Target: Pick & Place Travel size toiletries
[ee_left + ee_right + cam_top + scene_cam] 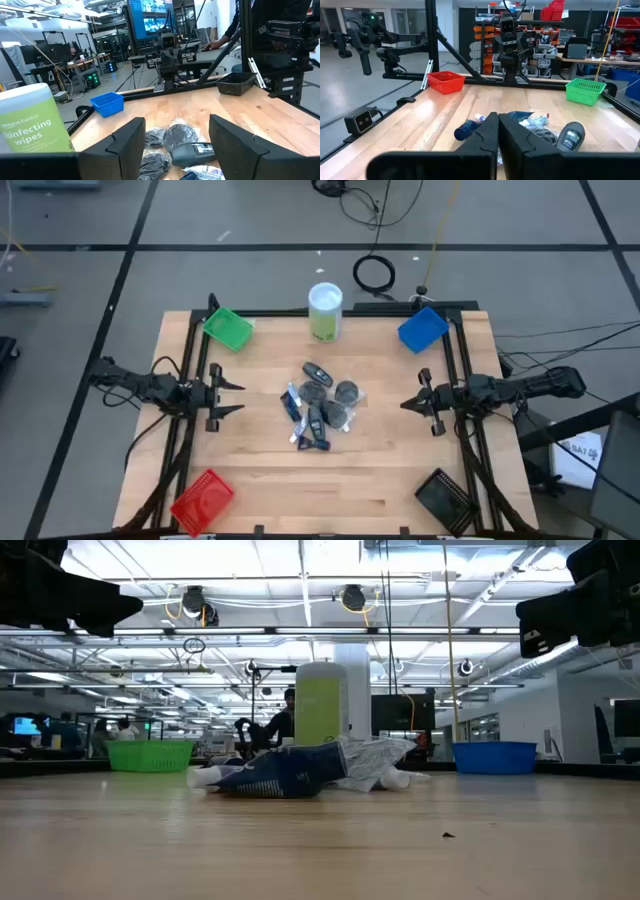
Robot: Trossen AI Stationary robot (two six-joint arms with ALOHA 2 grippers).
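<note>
Jaws of the left gripper (pixel 232 397) stand apart, empty; those of the right gripper (pixel 408 404) are pressed together, empty. Toiletries (pixel 320 406) lie heaped between both, well apart from either.

Materials and finish
Table (pixel 260 480) is seen as light matt wood; bins (pixel 228 328) as perforated plastic; sachets (pixel 177 134) as crinkled glossy film; gripper fingers (pixel 127 145) as matt black plastic.
</note>
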